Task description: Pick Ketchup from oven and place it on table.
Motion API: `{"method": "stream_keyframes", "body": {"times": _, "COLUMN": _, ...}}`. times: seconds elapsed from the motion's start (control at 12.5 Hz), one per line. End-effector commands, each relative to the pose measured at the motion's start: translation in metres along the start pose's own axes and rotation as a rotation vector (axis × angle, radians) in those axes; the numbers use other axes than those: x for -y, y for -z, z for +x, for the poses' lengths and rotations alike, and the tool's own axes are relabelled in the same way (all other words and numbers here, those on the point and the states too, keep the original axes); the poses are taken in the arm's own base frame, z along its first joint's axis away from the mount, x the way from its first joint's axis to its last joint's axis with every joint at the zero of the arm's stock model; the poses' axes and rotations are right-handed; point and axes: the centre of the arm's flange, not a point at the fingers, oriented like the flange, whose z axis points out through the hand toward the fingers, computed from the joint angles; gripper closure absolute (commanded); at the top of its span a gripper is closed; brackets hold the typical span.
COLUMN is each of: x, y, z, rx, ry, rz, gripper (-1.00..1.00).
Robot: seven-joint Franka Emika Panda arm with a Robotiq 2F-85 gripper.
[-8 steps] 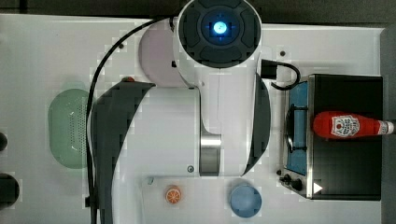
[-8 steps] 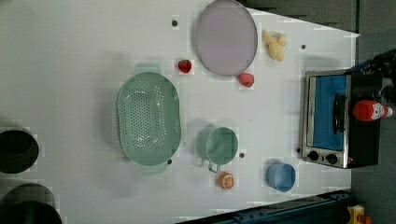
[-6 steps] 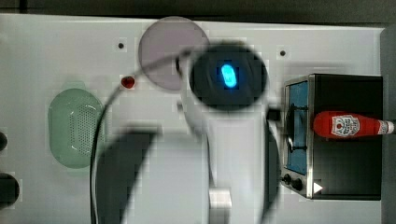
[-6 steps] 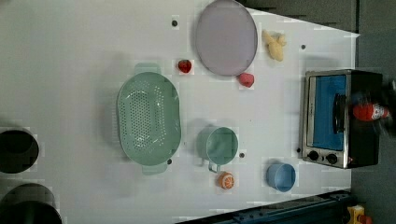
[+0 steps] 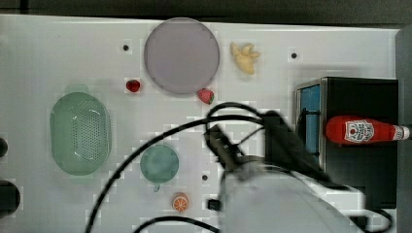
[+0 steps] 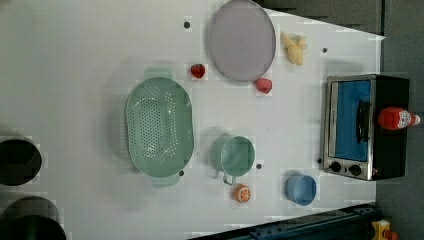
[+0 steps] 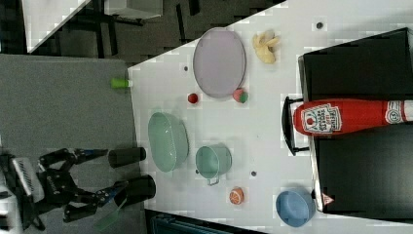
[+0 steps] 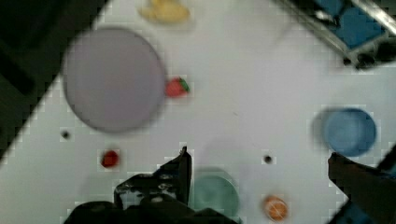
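A Panda arm (image 5: 286,199) is hanging over the near side of the white table (image 5: 73,58), as the top view frames it, its claw (image 8: 259,161) spread wide and carrying nothing, the two fingers standing well apart in the wrist view above a green cup (image 8: 215,193) and beside a blue bowl (image 8: 350,132).

The Ketchup (image 5: 362,131) is lying on its side on the roof of the oven (image 5: 362,167), at the top view's right, cap pointing away from the glass door; in the right view the Ketchup (image 7: 350,117) is stretching across the black top just behind the door handle. It is resting on the oven, not inside it, and the door is looking shut.

Nothing of the task is showing as done: the bottle is sitting untouched and the claw is well apart from it. By the look of it, the whole job is lying ahead: reaching across to the oven, closing on the bottle, lifting it clear and setting it down on bare tabletop.

Also on the table are a purple plate (image 5: 181,55), a green colander (image 5: 80,133), two strawberries (image 5: 133,86), a banana bunch (image 5: 244,57) and an orange half (image 5: 180,202).
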Motion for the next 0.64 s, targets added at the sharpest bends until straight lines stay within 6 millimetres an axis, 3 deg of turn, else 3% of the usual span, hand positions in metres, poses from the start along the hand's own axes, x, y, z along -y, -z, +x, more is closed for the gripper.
{"method": "stream_keyframes", "body": {"times": 0.08, "x": -0.028, "y": -0.065, "z": 0.069, "rx": 0.082, "ry": -0.171, "rz": -0.087, "gripper": -1.0}}
{"method": "stream_keyframes", "body": {"times": 0.64, "x": -0.115, "y": -0.141, "z": 0.2, "rx": -0.001, "ry": -0.453, "rz": -0.062, "gripper": -1.0}}
